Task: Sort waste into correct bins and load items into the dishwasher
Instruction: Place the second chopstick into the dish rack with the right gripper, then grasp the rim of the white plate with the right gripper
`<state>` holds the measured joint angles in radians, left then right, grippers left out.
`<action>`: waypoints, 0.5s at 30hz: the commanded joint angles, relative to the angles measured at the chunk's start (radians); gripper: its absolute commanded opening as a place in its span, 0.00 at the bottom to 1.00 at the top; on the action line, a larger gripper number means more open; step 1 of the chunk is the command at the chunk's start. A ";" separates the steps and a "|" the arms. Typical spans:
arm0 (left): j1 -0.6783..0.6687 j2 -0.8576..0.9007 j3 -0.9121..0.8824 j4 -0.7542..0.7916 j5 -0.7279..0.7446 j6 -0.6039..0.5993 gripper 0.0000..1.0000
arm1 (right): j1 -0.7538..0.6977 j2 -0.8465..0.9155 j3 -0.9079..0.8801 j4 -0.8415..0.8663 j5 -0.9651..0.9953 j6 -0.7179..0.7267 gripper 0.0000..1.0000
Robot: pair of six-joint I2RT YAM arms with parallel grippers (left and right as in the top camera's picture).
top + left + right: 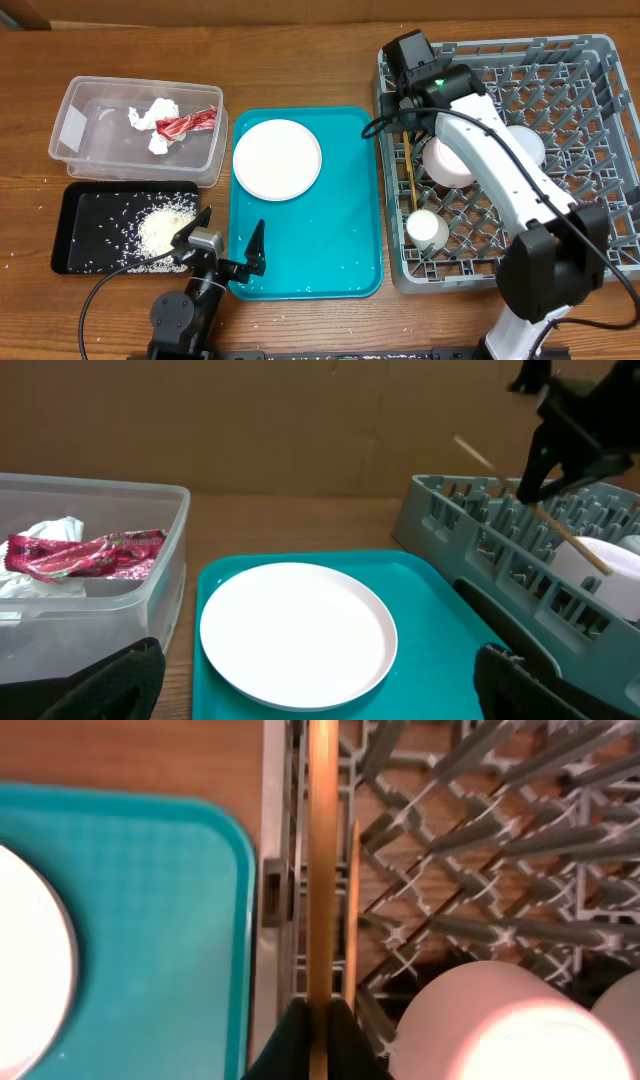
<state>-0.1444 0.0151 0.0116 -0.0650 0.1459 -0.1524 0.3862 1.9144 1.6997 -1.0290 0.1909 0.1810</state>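
Note:
My right gripper [407, 112] is shut on a wooden chopstick [321, 870] and holds it over the left edge of the grey dish rack [590, 60]. The second chopstick [409, 175] lies in the rack beside a bowl [447, 162] and a small cup [427, 229]. The large white plate [277, 158] sits on the teal tray [350, 260]. The red wrapper [187, 122] and white tissue [152, 115] lie in the clear tub [75, 125]. Rice [163, 232] lies in the black tray [85, 225]. My left gripper [228, 240] is open and empty near the teal tray's front left corner.
A second white dish [527, 145] sits in the rack behind my right arm. A few rice grains [320, 288] are scattered on the teal tray's front edge. The rack's grey wall [470, 550] stands right of the plate in the left wrist view.

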 commanded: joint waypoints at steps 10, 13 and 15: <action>-0.010 -0.009 -0.007 0.002 0.001 0.018 1.00 | 0.108 -0.088 0.048 0.017 -0.216 0.114 0.55; -0.010 -0.009 -0.007 0.002 0.001 0.018 1.00 | 0.153 -0.068 0.024 0.075 -0.309 0.232 0.49; -0.010 -0.009 -0.007 0.002 0.002 0.018 1.00 | 0.177 -0.041 -0.003 0.109 -0.295 0.295 0.49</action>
<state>-0.1444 0.0151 0.0116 -0.0654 0.1459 -0.1520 0.5316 1.8668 1.7130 -0.9512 -0.0368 0.3275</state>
